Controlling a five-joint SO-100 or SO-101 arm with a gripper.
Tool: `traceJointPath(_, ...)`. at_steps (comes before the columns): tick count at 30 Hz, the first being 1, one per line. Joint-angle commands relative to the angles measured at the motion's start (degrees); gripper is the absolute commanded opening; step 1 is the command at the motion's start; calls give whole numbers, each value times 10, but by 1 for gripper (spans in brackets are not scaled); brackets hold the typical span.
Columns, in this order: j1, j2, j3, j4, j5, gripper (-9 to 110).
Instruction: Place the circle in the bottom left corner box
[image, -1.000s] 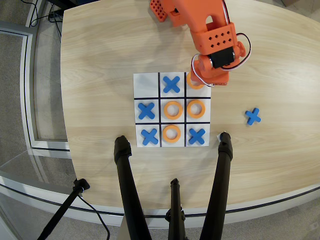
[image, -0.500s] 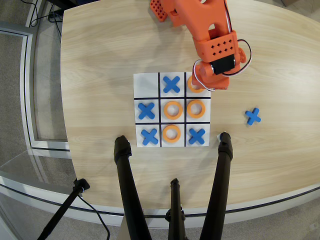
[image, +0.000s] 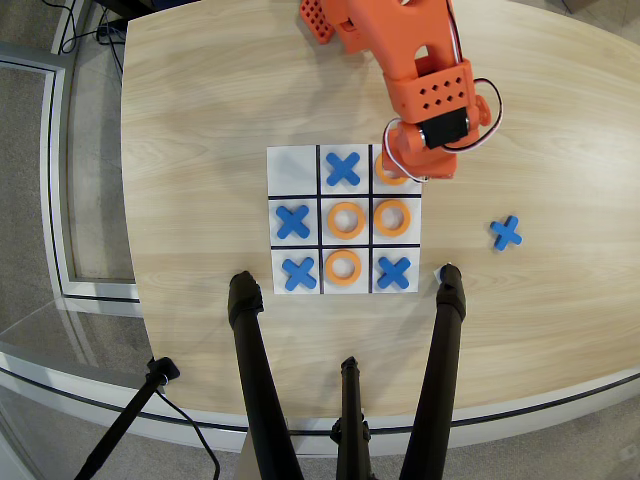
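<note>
An orange circle (image: 384, 172) lies in the corner cell (image: 412, 187) at the top right of the tic-tac-toe sheet (image: 292, 168) in the overhead view. The orange arm's wrist covers part of it. My gripper (image: 402, 168) hangs right over that cell, and its fingers are hidden under the wrist and servo, so I cannot see how they stand or whether they touch the circle. The corner cell at the bottom left of this view holds a blue X (image: 299, 272).
Three more orange rings lie in the centre (image: 347, 220), middle right (image: 392, 217) and bottom middle (image: 343, 267) cells. Blue X pieces fill several other cells, and one (image: 506, 232) lies loose on the wood to the right. Black tripod legs (image: 257, 370) cross the table's near edge.
The arm's wrist has barely moved and still covers part of the circle, which stays in the top right cell.
</note>
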Motion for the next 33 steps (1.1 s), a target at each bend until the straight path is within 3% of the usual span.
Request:
traceJointPath(1,8,39,-54,40,-11,14)
traceJointPath(9,13,181,-167,197,-47,15)
traceJointPath(13,18,330,-140,281,-62,15)
traceJointPath(19,41,642,82,343,-132,15)
traceJointPath(23,71,794,274,296,-158,15)
traceJointPath(30,119,878,493,193,-176,14)
traceJointPath(33,139,907,541,193,-176,6)
